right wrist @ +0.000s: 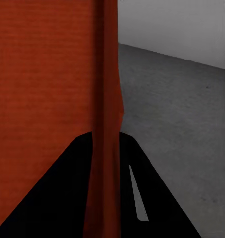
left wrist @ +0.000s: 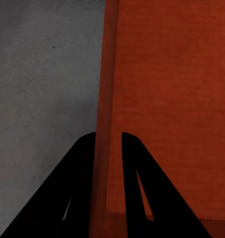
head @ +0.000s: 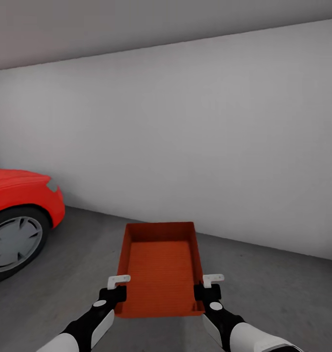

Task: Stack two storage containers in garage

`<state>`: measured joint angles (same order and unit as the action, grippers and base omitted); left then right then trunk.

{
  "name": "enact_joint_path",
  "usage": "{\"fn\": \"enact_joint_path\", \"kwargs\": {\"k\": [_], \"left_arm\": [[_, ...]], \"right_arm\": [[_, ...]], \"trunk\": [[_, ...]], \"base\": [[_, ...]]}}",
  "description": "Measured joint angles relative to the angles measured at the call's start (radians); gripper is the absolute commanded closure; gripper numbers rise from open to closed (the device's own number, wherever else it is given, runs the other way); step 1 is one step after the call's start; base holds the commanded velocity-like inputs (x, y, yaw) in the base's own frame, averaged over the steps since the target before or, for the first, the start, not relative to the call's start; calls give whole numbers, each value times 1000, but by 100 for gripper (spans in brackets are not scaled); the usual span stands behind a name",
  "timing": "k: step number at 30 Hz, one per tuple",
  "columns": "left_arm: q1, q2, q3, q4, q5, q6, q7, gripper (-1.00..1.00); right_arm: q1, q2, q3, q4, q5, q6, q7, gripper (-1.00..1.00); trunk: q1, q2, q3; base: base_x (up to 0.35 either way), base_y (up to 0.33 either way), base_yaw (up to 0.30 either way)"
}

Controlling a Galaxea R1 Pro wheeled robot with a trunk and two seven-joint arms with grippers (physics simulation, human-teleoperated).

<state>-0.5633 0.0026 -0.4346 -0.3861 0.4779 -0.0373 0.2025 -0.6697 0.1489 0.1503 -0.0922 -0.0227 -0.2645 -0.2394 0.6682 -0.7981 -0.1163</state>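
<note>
The storage container (head: 160, 266) hangs between the two arms in the garage, held over the concrete floor (head: 273, 293), its open top up and nothing inside it. Its long axis runs straight away from the robot toward the white wall (head: 200, 137), so the two long side walls are the ones being held.

The left gripper (head: 118, 288) is clamped on the left wall near the close corner; in the left wrist view its dark fingers (left wrist: 82, 188) sit one on either side of that thin orange wall. The right gripper (head: 209, 287) pinches the right wall at the matching spot, and the right wrist view shows its fingers (right wrist: 72, 193) straddling the wall the same way. Both holds sit equally near the robot, so the far end of the bin juts out unsupported.

How high the bin's base rides above the floor is hard to judge from here, though it seems not yet set down. The setting-down likely needs both arms to descend together, level. The red car (head: 19, 215) stands well apart to the left.
</note>
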Motion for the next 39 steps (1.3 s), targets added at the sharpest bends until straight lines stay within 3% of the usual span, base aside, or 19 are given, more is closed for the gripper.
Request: {"fn": "enact_joint_path", "kwargs": {"k": [39], "left_arm": [[0, 1, 0, -1, 1, 0, 0, 100]], "right_arm": [[0, 1, 1, -1, -1, 0, -1, 100]], "trunk": [[0, 0, 0]], "base": [[311, 0, -1]]}}
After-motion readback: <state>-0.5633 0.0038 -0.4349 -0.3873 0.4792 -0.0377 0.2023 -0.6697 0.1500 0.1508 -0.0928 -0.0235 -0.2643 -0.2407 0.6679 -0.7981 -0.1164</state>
